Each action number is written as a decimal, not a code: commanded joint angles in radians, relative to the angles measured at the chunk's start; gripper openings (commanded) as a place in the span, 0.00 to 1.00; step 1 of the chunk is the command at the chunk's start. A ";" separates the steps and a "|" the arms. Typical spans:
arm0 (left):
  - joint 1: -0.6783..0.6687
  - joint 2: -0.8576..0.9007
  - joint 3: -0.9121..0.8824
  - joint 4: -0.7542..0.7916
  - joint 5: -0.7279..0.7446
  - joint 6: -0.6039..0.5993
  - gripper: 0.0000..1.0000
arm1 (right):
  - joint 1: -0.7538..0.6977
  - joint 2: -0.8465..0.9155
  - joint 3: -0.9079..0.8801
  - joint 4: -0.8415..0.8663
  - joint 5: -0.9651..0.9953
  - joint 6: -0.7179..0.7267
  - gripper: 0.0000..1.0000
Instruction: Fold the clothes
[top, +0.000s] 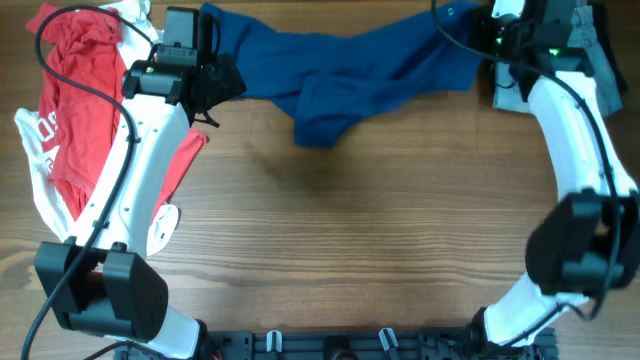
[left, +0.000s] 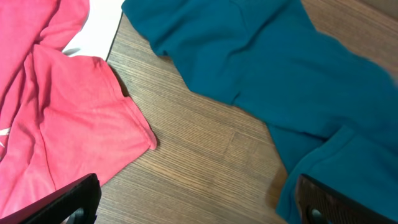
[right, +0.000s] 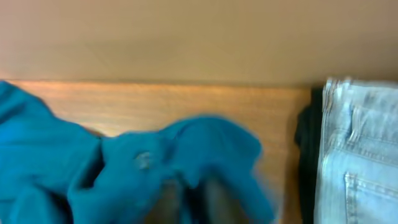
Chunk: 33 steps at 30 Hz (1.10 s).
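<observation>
Fabric all along the far side of the table (top: 350, 230) here. The blue shirt (top: 350, 65) lies stretched in a crumpled band from the left arm's end across to the right arm's, with one thick fold sagging toward the middle of the wood.

The left gripper (left: 199, 208) hovers over its left end with the jaws spread as wide as they look able to go, and nothing between them, just bare wood and the shirt's hem off to one side. The red shirt (top: 75, 110) lies heaped beside it, apart from the blue one.

Over on the right, the right gripper (right: 193, 202) is buried in a bunch of blue cloth. The view is blurred, so I honestly can't tell whether it is pinching the fabric. The jeans (right: 357, 149) lie just beside it.
</observation>
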 joint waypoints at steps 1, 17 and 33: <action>0.007 0.002 0.005 -0.001 -0.017 0.008 1.00 | -0.006 0.064 -0.002 -0.013 0.009 0.023 0.74; 0.129 0.002 0.005 0.002 0.038 -0.003 1.00 | 0.291 0.025 0.035 -0.288 -0.209 0.040 0.86; 0.293 0.002 0.005 -0.012 0.108 0.005 1.00 | 0.484 0.208 0.035 0.077 0.168 -0.183 0.87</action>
